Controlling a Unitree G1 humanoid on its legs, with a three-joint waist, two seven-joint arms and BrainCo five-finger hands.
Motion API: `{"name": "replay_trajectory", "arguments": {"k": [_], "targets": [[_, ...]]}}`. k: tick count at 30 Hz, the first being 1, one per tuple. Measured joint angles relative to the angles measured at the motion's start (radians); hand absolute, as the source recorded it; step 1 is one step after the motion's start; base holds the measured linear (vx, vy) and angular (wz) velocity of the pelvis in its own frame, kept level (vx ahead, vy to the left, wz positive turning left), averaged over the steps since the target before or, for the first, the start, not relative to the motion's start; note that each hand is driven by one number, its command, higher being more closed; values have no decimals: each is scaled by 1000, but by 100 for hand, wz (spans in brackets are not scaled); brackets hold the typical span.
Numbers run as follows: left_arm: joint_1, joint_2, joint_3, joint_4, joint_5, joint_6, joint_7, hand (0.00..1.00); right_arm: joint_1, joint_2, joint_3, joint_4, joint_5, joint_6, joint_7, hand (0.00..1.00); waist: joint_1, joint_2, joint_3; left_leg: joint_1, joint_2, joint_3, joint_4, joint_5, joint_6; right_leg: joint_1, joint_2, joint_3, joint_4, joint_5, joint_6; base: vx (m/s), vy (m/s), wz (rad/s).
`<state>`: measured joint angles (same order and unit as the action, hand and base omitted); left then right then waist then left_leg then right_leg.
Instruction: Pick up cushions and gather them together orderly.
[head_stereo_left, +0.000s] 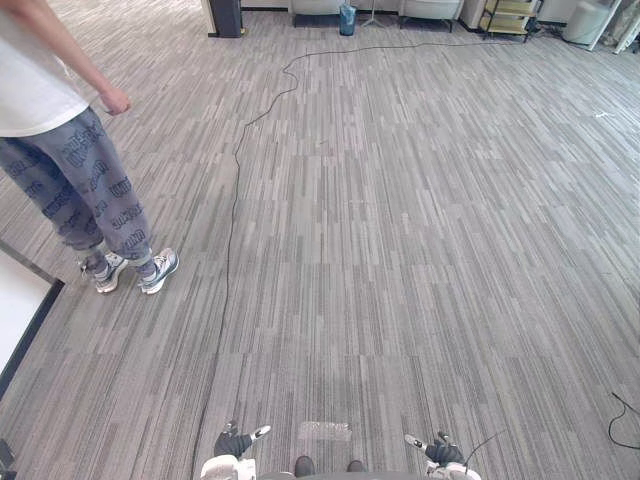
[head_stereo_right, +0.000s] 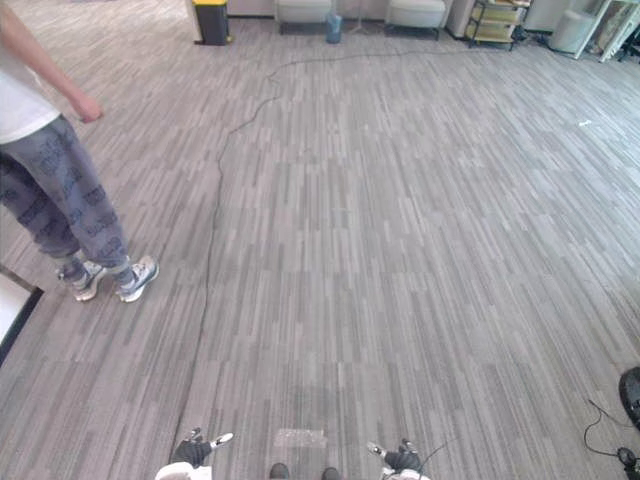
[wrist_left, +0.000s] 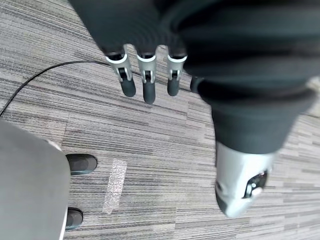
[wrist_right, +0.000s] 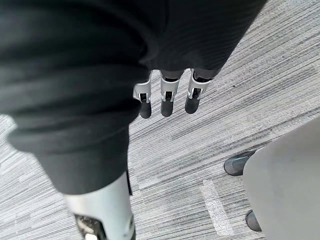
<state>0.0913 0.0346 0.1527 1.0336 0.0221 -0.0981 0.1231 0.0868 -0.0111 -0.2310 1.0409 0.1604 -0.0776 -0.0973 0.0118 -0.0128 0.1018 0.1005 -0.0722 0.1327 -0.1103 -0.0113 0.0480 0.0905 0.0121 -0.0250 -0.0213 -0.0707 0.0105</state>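
My left hand (head_stereo_left: 235, 443) hangs low at the bottom edge of the head views, over grey striped carpet. In its wrist view the fingers (wrist_left: 145, 82) are straight and hold nothing. My right hand (head_stereo_left: 441, 451) hangs the same way on the other side. Its fingers (wrist_right: 167, 97) are also straight and empty, with bare carpet past them. Both hands are open.
A person (head_stereo_left: 70, 150) in patterned trousers stands at the left. A white slab with a dark edge (head_stereo_left: 22, 312) lies at the near left. Far back are pale seats (head_stereo_right: 303, 10), a black bin (head_stereo_left: 225, 17) and a shelf cart (head_stereo_left: 510, 17). A tape strip (head_stereo_left: 325, 431) marks the carpet.
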Motion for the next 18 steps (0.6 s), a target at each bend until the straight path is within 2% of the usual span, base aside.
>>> {"name": "replay_trajectory", "arguments": {"k": [2,3,5,7,8,9,10,11,13,15,16,17,18], "targets": [[0,-2,9,-2,0,0,0,0,-1,0,0,-2,1,0,1,0,0,1,3,-12,2,-5,7,-10,-14,-14,0,-7,28,-19,-5,4,-31,11],[-1,-1,25,-13,-1,1,-1,0,-1,2,0,-5,10,-1,1,0,0,-3,5,-44,3,-5,52,-37,-14,-49,-3,-8,83,-49,-11,25,-48,15],[-1,-9,57,-48,-4,4,-1,0,-4,2,-1,-14,17,-1,1,0,4,-7,22,-150,20,4,286,-139,-16,-75,-9,-16,129,-73,-15,36,-57,11],[-4,-27,96,-83,-6,5,-3,0,-1,-11,0,-46,18,-1,0,0,5,20,51,-279,82,61,583,-232,-47,-78,9,-28,171,-102,-26,-18,-24,5],[-4,-31,99,-85,-9,5,-3,0,-1,-13,-1,-46,19,0,-1,0,7,22,54,-303,102,81,660,-257,-51,-77,8,-28,183,-107,-28,5,38,-1],[-4,-31,104,-96,-10,4,-4,0,-10,-13,0,-46,23,0,-2,0,17,19,66,-334,142,116,745,-293,-44,-65,8,-26,191,-127,-40,60,54,6],[-5,-31,113,-118,-9,5,-8,0,-8,-13,3,-48,37,0,-3,0,17,16,71,-359,190,136,810,-313,-58,-50,4,-25,190,-154,-49,85,62,21],[-4,-38,127,-121,-22,4,-11,0,-8,-14,4,-48,37,1,-4,0,17,16,70,-392,223,145,802,-313,-62,-42,-5,-26,191,-168,-42,108,84,30],[-3,-45,136,-131,-46,-5,-12,0,-9,-18,5,-48,37,8,-5,0,31,14,72,-434,235,151,702,-292,-60,-31,-50,-27,191,-190,-15,185,199,14],[-1,-57,135,-142,-46,-7,-10,0,-10,-30,8,-46,36,10,-5,0,47,22,70,-455,223,158,544,-198,-80,-23,-104,-11,184,-219,30,249,290,-15],[0,-58,135,-142,-48,-9,-9,0,-9,-32,9,-45,35,11,-5,0,49,23,69,-460,220,164,545,-146,-85,-16,-120,0,182,-232,46,338,399,-32],[0,-58,138,-142,-48,-10,-10,0,-10,-30,8,-45,32,15,-6,0,51,10,62,-466,198,179,577,-150,-53,-6,-155,16,168,-251,50,487,506,-43],[1,-54,145,-139,-44,-11,-10,0,-7,-18,7,-44,25,21,-3,0,53,0,33,-473,184,216,596,-209,-42,-7,-177,42,178,-246,33,500,420,-45]]}}
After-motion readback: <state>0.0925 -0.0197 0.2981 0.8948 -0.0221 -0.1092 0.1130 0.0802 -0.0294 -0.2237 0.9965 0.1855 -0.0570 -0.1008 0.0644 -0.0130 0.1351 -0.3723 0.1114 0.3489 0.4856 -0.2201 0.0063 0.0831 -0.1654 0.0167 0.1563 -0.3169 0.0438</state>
